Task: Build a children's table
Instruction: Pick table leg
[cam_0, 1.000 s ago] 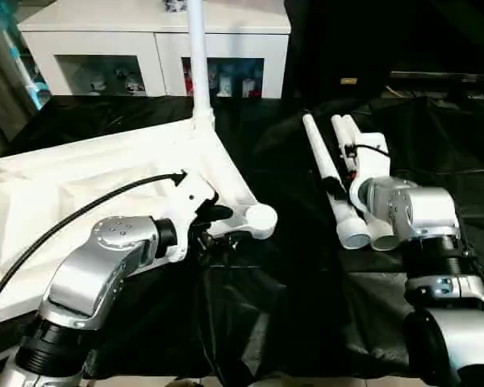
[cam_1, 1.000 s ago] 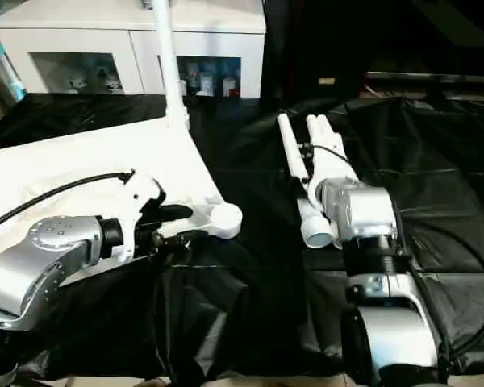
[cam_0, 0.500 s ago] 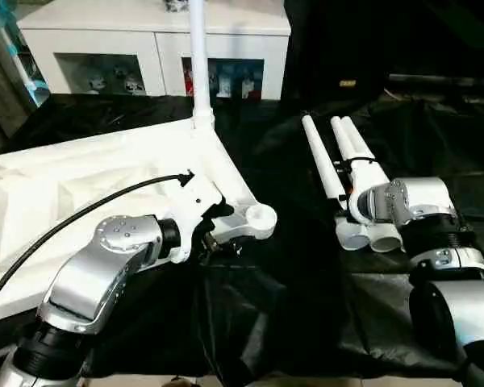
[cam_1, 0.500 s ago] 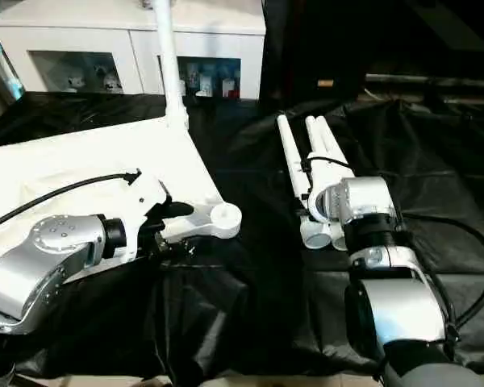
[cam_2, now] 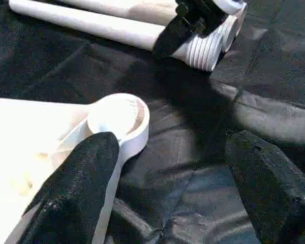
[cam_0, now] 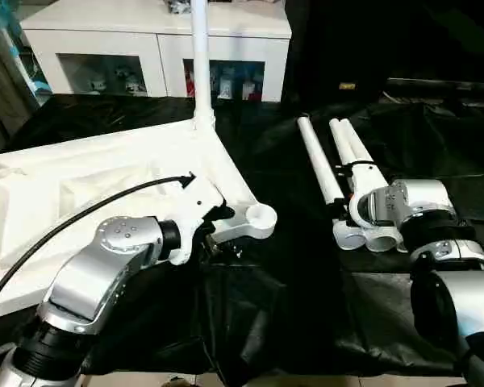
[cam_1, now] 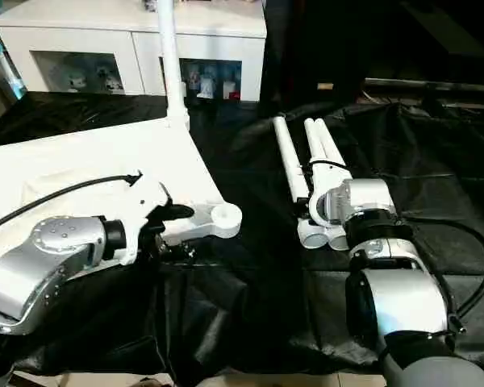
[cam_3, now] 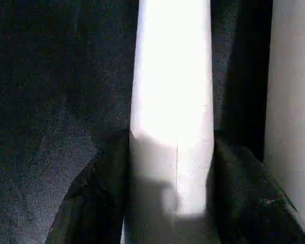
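The white tabletop (cam_0: 89,177) lies underside up on the left. One leg (cam_0: 199,56) stands upright in its far corner socket. My left gripper (cam_2: 168,168) is open at the near corner socket (cam_0: 260,215): one finger (cam_2: 76,193) lies against the tabletop's edge, the other (cam_2: 269,188) is over the black cloth. Three more legs (cam_0: 316,161) lie side by side on the right. My right gripper (cam_3: 172,147) sits over their flared ends, its fingers (cam_3: 96,198) pressed to both sides of one leg (cam_3: 173,91), which rests on the cloth.
A black cloth (cam_0: 290,322) covers the work surface, wrinkled near the front edge. White cabinets with glass fronts (cam_0: 157,40) stand at the back. A black cable (cam_0: 81,214) arcs from my left wrist over the tabletop.
My right gripper's fingers have closed in around a lying leg, and that wrist has turned and come down a little. My left gripper has stayed by the near corner socket.
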You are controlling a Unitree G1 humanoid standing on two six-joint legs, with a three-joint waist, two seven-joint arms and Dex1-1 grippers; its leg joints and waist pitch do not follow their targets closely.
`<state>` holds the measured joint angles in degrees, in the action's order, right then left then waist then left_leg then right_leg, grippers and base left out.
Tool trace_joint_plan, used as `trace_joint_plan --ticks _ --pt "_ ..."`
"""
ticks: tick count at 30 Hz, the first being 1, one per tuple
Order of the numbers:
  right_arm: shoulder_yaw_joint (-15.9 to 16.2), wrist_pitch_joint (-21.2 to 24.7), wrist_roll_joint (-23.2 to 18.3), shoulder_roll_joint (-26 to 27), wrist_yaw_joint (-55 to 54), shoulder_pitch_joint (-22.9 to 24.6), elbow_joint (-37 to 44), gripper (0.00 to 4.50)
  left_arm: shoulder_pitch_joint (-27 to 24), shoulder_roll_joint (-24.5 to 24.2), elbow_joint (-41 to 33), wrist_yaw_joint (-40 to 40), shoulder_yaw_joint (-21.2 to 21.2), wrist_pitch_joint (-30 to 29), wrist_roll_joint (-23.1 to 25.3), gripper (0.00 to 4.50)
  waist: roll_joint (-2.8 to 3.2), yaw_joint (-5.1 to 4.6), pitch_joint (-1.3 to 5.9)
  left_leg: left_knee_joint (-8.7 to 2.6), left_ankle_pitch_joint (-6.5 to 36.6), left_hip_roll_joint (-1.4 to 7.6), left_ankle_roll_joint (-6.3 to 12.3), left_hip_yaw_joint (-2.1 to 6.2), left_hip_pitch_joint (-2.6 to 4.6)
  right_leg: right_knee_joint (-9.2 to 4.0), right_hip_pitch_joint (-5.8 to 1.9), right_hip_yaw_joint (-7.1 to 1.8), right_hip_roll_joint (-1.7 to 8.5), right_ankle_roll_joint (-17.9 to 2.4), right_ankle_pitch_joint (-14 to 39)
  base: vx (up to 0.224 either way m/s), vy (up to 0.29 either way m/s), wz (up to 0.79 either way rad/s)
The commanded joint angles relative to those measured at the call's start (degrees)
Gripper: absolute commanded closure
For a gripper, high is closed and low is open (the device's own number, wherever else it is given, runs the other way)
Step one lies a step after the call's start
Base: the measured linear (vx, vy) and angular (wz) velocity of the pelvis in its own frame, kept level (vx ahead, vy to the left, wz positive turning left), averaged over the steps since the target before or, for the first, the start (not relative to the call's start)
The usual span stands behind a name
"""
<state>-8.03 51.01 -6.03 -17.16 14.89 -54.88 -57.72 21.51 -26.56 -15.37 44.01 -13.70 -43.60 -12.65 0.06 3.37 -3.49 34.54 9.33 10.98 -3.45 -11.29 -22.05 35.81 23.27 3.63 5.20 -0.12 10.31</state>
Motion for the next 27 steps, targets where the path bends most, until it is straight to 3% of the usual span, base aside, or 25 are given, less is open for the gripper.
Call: trace_joint_plan --ticks 1,7,11,13,14,15,17,19,21,23,24,25,27 --pt "-1.4 -1.2 -0.6 -0.7 -1.2 -0.9 -1.8 2.59 1.6 0.1 0.0 -0.6 0.9 0.8 0.0 0.65 -0.2 -0.03 4.14 -3.74 14.9 1.45 -2.75 0.85 1.31 -4.26 -2.25 -2.18 2.35 -10.5 15.2 0.0 0.0 0.0" --pt "-2.6 -3.5 -1.6 -0.9 -0.7 -1.5 -2.3 2.61 2.7 1.7 2.6 -4.1 2.5 3.0 1.4 0.65 -0.24 0.08 4.21 -3.72 14.4 1.43 -2.59 0.91 1.1 -4.27 -2.39 -2.15 2.41 -10.1 15.2 0.0 0.0 0.0" --pt "-5.6 -6.8 -3.7 -0.6 -1.3 -1.0 -1.6 2.61 3.9 3.7 4.6 -7.8 3.7 5.3 2.7 0.65 -0.38 0.24 4.42 -3.64 12.3 1.47 -1.91 0.88 0.93 -3.94 -2.52 -2.12 2.43 -10.7 12.1 0.0 0.0 0.0" --pt "-7.1 -9.8 -5.4 -0.1 0.2 -0.2 0.8 2.61 5.4 5.2 7.2 -11.1 4.5 7.3 4.0 0.65 -0.33 0.29 4.56 -3.51 11.9 1.44 -1.13 0.83 0.91 -3.86 -2.68 -2.12 2.38 -11.0 10.3 0.0 0.0 0.0" --pt "-9.2 -13.1 -7.5 0.5 1.2 0.6 2.7 2.61 6.6 6.7 9.2 -13.3 5.2 8.1 4.4 0.65 0.02 0.36 4.56 -3.48 11.6 1.41 -0.84 0.82 0.85 -3.82 -2.69 -2.13 2.45 -11.2 9.9 0.0 0.0 0.0" --pt "-9.2 -13.1 -7.5 0.5 1.2 0.6 2.7 2.61 6.6 6.7 9.2 -13.3 5.2 8.1 4.4 0.65 0.02 0.36 4.56 -3.48 11.6 1.41 -0.84 0.82 0.85 -3.82 -2.69 -2.13 2.45 -11.2 9.9 0.0 0.0 0.0" --pt "-13.8 -20.8 -11.7 1.8 3.6 2.7 6.6 2.61 10.3 11.4 14.0 -17.9 8.0 9.0 3.4 0.65 0.16 0.33 4.63 -3.33 11.5 1.39 -0.37 0.63 0.92 -3.95 -2.69 -2.17 2.36 -11.4 8.5 0.0 0.0 0.0" --pt "-15.0 -22.8 -12.8 2.3 4.7 3.5 7.9 2.61 11.6 13.2 15.8 -19.1 9.3 9.3 2.6 0.65 -0.12 0.65 4.85 -3.29 10.6 1.42 0.5 0.64 0.98 -3.83 -2.84 -2.12 2.34 -12.1 6.8 0.0 0.0 0.0" --pt "-14.4 -23.7 -13.7 2.8 8.3 5.0 10.8 2.61 14.2 15.6 19.1 -20.2 11.1 9.3 0.6 0.65 -0.53 0.65 4.92 -3.18 9.1 1.34 1.71 0.67 0.75 -3.68 -3.09 -1.95 2.27 -13.0 5.4 0.0 0.0 0.0" --pt "-14.1 -23.6 -14.8 3.5 11.2 6.1 13.4 2.62 15.7 17.3 20.7 -20.5 12.4 9.0 -1.3 0.65 -0.52 0.82 4.93 -3.12 8.5 1.33 2.66 0.65 0.65 -3.68 -3.21 -1.96 2.4 -13.5 5.1 0.0 0.0 0.0" --pt "-13.5 -22.7 -17.8 5.0 16.8 8.3 18.7 2.62 18.2 20.4 23.2 -20.7 15.5 7.4 -5.6 0.65 -0.77 0.76 4.79 -3.01 8.4 1.1 3.61 0.35 0.51 -3.84 -3.31 -2.04 2.35 -13.9 5.0 0.0 0.0 0.0" --pt "-12.5 -20.8 -20.7 6.1 21.4 10.4 23.9 2.62 20.5 23.3 25.4 -21.3 19.2 5.9 -10.1 0.65 -0.57 1.2 5.01 -2.96 7.6 1.29 4.37 0.6 0.66 -3.73 -3.5 -2.04 2.51 -14.0 3.8 0.0 0.0 0.0" --pt "-11.2 -18.8 -23.4 7.0 25.2 12.5 28.7 2.62 22.7 25.9 27.4 -22.2 23.0 4.0 -14.8 0.65 -0.91 1.18 4.94 -3.11 7.2 1.39 5.44 0.79 0.38 -3.63 -3.62 -1.81 2.58 -14.7 3.5 0.0 0.0 0.0"
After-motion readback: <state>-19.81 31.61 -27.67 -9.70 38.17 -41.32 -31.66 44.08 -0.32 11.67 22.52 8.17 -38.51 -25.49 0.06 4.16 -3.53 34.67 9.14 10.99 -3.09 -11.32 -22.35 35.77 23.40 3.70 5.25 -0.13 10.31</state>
